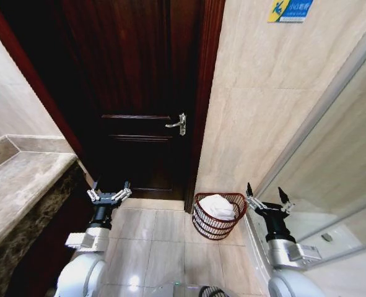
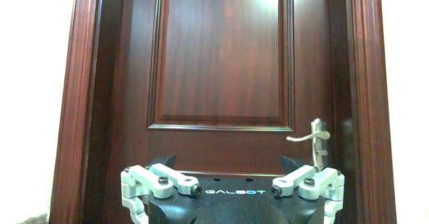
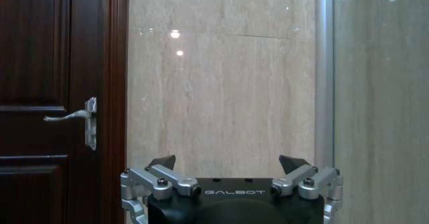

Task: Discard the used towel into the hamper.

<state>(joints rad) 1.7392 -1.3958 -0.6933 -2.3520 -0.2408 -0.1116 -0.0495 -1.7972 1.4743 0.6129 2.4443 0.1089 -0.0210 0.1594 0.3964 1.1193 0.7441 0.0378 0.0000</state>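
Both of my arms rise from the bottom of the head view, each end effector spread wide and holding nothing: my left end effector (image 1: 109,195) stands before the dark wooden door (image 1: 139,93), my right end effector (image 1: 266,199) beside the glass panel (image 1: 331,179). Between them, on the tiled floor (image 1: 155,247), sits the hamper (image 1: 218,216), tucked against the marble wall (image 1: 263,111) just right of the door frame. It lies ahead of me and low (below both wrists), clearly nearer my right end effector than my left. A white towel (image 1: 217,206) already fills its mouth, bunched with no clear long axis, and seems to rest wholly inside the rim, so I judge the discard done.
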